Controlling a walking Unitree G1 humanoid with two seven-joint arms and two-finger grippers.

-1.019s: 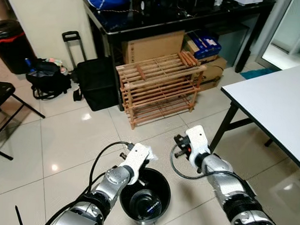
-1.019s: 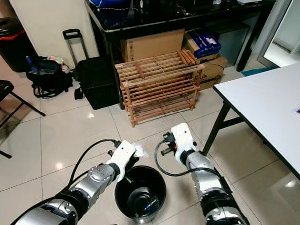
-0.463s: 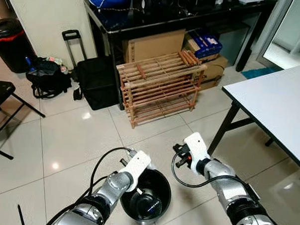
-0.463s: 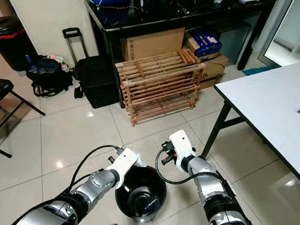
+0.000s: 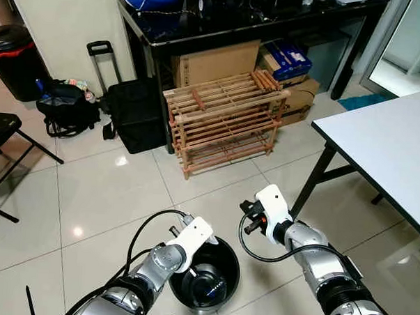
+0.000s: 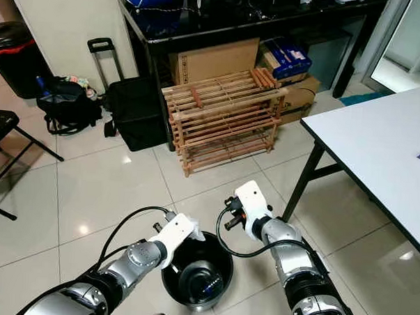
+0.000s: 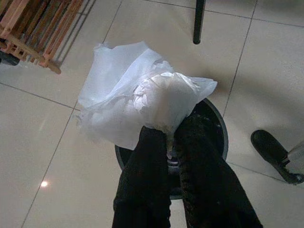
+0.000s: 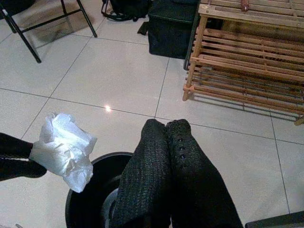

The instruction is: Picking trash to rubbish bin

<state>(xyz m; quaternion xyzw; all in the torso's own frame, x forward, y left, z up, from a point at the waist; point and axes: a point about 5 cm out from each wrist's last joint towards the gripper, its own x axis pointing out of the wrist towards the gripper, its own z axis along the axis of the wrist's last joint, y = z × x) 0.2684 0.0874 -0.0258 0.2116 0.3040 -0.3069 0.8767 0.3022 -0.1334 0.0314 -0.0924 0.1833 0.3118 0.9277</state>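
Now left claw (image 7: 167,142) pinches crumpled tissue (image 7: 137,97) over black bin (image 5: 206,274) rim at 10 o'clock; right claw (image 8: 166,130) closed, empty. Next: release into bin.

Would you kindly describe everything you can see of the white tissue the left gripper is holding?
The white tissue is a crumpled, thin, papery wad with loose, flared edges. The left gripper pinches its lower part between shut black fingers and holds it in the air just above the rim of the round black bin. Nothing else touches it.
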